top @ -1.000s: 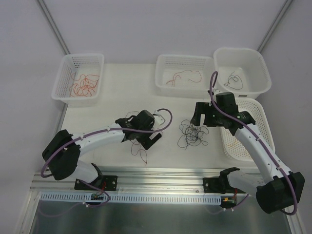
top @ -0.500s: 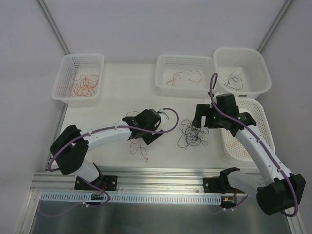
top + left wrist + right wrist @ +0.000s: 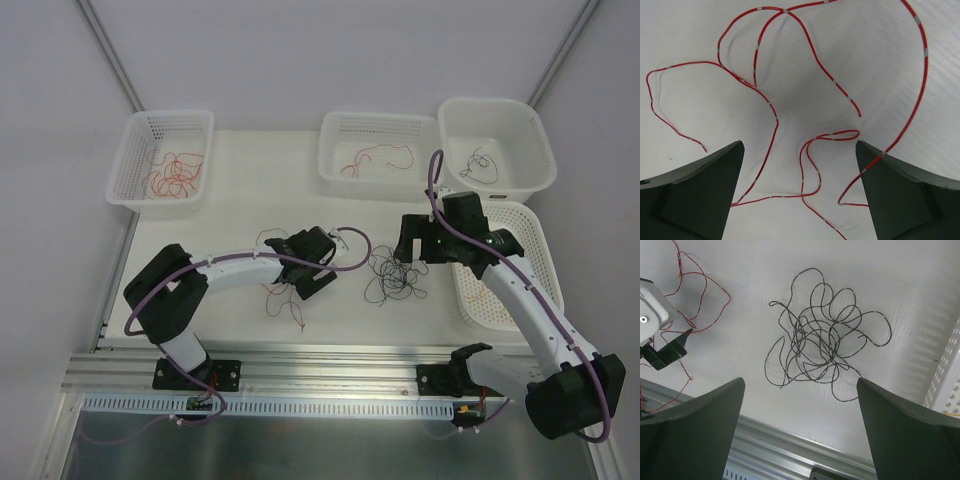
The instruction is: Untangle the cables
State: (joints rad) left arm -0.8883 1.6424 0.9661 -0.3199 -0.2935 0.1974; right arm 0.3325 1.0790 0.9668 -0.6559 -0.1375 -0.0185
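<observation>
Both the left gripper and the right gripper gape empty; the hair-thin curly red wire looks limp, feather-light, probably best pinched near a free end.

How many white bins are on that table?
4: the left basket at the back, the middle basket at the back, the solid tub back right, and the right-edge basket, partly covered by the right arm.

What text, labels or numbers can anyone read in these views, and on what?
None: no readable text in any view.
red cable: pale bands only, no characters.
baskets: plain white, no label visible.
small board on the front rail: too small to read any print.
</observation>
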